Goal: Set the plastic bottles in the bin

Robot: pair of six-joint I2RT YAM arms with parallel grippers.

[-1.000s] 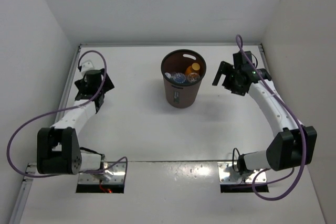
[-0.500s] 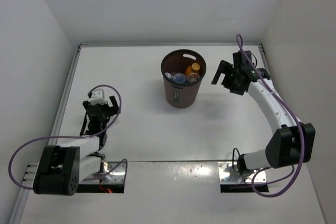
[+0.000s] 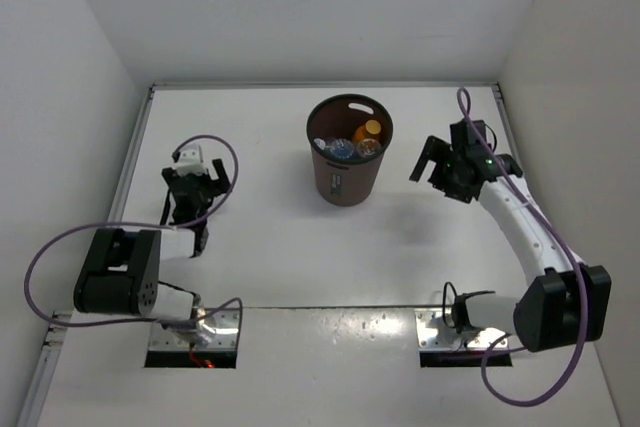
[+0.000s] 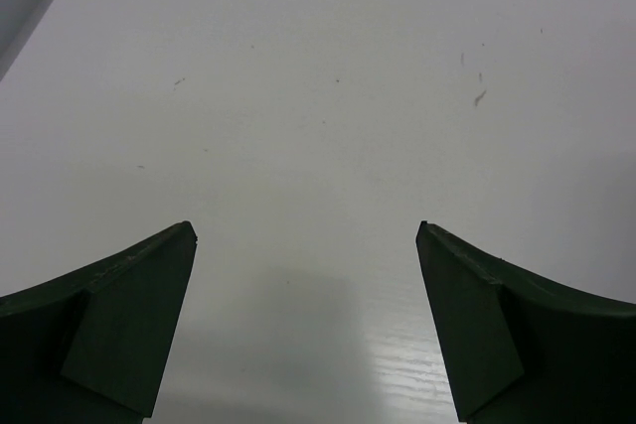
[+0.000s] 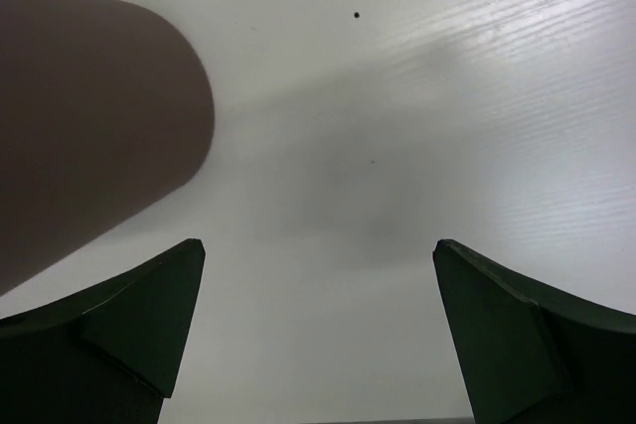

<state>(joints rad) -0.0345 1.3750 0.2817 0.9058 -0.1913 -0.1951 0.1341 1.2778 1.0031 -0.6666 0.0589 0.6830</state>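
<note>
The bin (image 3: 345, 185) is standing upright on the white tabletop (image 3: 280, 232), toward 12 o'clock of the working area. The plastic bottles (image 3: 345, 148) are lying inside it, below the rim. The orange one (image 3: 369, 130) is showing at about 1 o'clock within the opening, and a blue-capped one (image 3: 339, 150) is sitting near the middle (the clear ones beside it are hard to tell apart from above).

The left hand (image 3: 197, 190) is hovering at roughly 9 o'clock from the bin, well apart from it. It is released, with its fingers (image 4: 119, 305) spread wide over bare tabletop and nothing between them.

The right hand (image 3: 432, 163) is hanging at about 3 o'clock from the bin, near it but not touching. It too is released and is grasping nothing. In the right wrist view the bin's brown wall (image 5: 89, 126) is filling the 10 o'clock corner, clear of the fingers (image 5: 129, 335).
</note>
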